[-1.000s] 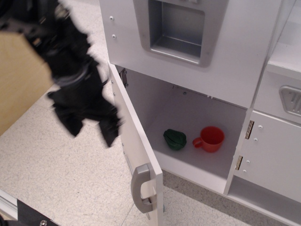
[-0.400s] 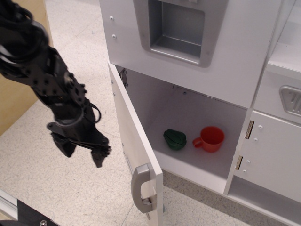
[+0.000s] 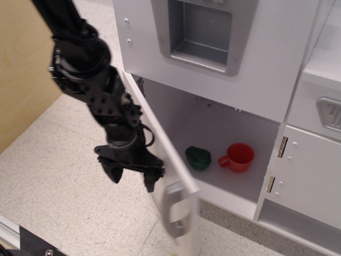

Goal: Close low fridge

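Note:
The low fridge [image 3: 224, 133] is a white compartment under the dispenser door, and it stands open. Its large flat white door [image 3: 160, 144] swings out toward me at the left, blurred from motion, with a grey bar handle [image 3: 175, 209] at its free edge. My black gripper [image 3: 132, 175] points down, right against the door's outer face just above the handle. Its fingers [image 3: 151, 180] are spread apart and hold nothing. Inside the fridge lie a green toy vegetable [image 3: 198, 158] and a red cup [image 3: 237, 157].
The white door with the recessed grey dispenser [image 3: 200, 33] sits above. A smaller white cabinet door [image 3: 309, 176] with hinges is at the right. A wooden panel [image 3: 24, 69] stands at the left. Speckled floor [image 3: 58, 186] spreads below.
My arm has swung right from the open floor up to the door's outer face. The door has begun moving toward the fridge, its handle shifted right and blurred.

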### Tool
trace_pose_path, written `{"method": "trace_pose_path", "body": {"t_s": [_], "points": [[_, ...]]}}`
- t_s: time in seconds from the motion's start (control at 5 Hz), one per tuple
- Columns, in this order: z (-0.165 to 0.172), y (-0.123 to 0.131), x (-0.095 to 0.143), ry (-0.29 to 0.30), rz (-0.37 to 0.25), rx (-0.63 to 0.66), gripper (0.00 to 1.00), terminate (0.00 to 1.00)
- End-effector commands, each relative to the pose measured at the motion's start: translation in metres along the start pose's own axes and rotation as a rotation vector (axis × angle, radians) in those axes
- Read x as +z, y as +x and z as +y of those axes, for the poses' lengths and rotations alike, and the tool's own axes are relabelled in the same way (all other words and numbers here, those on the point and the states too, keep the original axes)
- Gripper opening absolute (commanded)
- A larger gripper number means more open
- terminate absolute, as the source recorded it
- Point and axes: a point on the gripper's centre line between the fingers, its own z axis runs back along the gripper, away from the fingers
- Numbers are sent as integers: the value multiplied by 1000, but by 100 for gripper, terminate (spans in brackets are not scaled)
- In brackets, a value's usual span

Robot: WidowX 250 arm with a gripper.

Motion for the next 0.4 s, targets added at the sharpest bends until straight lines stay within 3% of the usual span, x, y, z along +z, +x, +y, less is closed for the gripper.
{"method": "trace_pose_path", "body": {"t_s": [0.0,0.2], "points": [[-31,28,1,-8,-24,56,100,0],[-45,44,-1,-25,-35,94,100,0]]}}
